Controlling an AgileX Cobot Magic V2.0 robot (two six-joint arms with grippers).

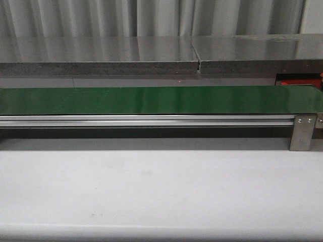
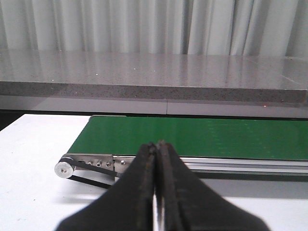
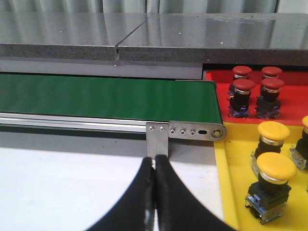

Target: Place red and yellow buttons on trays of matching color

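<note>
Several red buttons stand on the red tray beyond the conveyor's right end. Several yellow buttons stand on the yellow tray nearer to me. My right gripper is shut and empty, over the white table just left of the yellow tray. My left gripper is also shut and empty, in front of the left end of the green belt. The belt carries no button in any view. A corner of the red tray shows at the front view's far right; neither gripper appears there.
The conveyor's aluminium rail and its bracket run across the table. A pulley with a black drive belt sits at the conveyor's left end. A grey stone counter lies behind the belt.
</note>
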